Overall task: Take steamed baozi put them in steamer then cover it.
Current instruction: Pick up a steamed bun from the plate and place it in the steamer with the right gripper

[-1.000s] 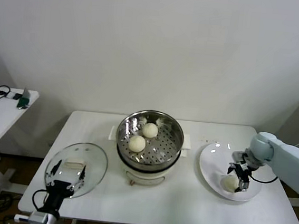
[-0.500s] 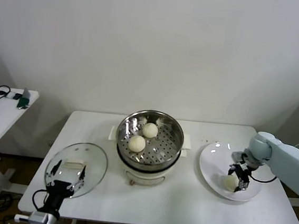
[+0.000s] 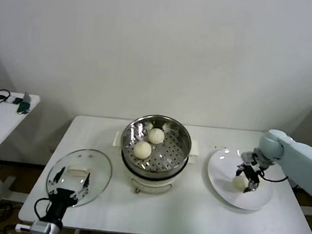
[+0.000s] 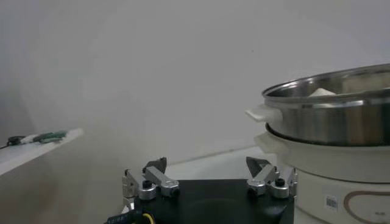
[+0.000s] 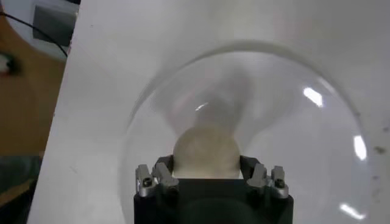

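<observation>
Round shiny stainless-steel steamer [image 3: 156,144], silver, its inner tray dotted with a regular grid of small holes, on a white base. Smooth cream-white dough buns: two in the tray [image 3: 143,149], one on the flat glossy white round plate [image 3: 221,181]. Clear glass cover [image 3: 81,173] with silver metal rim and white handle. Plain white table [image 3: 191,209]; off-white wall [image 3: 163,46].
</observation>
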You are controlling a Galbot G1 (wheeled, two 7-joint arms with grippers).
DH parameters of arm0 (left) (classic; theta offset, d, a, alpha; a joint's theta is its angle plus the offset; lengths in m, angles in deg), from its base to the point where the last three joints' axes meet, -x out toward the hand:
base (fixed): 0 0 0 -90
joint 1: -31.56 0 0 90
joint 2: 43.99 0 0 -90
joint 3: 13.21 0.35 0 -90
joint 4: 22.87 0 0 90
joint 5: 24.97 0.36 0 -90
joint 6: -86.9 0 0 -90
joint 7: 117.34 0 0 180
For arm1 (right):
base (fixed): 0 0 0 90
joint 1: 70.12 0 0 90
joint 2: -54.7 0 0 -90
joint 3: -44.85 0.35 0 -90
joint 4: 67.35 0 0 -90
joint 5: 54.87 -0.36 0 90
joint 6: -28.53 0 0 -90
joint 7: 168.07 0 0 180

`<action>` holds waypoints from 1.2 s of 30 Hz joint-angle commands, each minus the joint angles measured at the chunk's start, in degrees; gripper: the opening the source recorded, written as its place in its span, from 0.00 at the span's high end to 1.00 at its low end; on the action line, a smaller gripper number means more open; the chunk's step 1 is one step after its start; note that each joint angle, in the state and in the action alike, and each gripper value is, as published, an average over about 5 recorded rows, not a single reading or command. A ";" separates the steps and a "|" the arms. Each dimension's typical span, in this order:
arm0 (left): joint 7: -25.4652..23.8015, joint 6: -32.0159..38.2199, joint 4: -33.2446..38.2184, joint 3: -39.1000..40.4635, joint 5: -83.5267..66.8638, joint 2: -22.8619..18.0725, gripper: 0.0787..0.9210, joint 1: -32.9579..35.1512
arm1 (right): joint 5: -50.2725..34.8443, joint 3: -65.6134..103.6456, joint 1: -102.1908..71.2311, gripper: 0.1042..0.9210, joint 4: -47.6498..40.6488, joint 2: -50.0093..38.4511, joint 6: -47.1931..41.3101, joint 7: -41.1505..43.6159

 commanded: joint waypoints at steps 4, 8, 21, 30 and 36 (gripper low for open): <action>-0.07 0.25 0.04 0.22 -0.04 0.09 0.12 0.14 | 7.55 -12.22 24.81 0.27 8.77 5.96 20.22 3.36; -0.08 0.29 0.04 0.42 -0.13 0.28 0.12 0.06 | 6.80 -14.34 31.74 0.27 14.96 8.92 24.79 3.99; -0.09 0.16 0.01 1.51 -0.51 0.72 0.12 -0.46 | 6.20 -11.24 29.15 0.27 14.98 23.81 28.20 3.80; -0.14 0.19 -0.26 1.36 -1.77 1.45 0.12 -0.37 | 7.28 -9.50 22.20 0.27 8.26 36.37 29.17 4.11; -0.16 0.06 -0.41 1.27 -2.44 1.92 0.12 -0.79 | 7.66 -9.44 17.79 0.27 5.14 40.18 29.93 4.12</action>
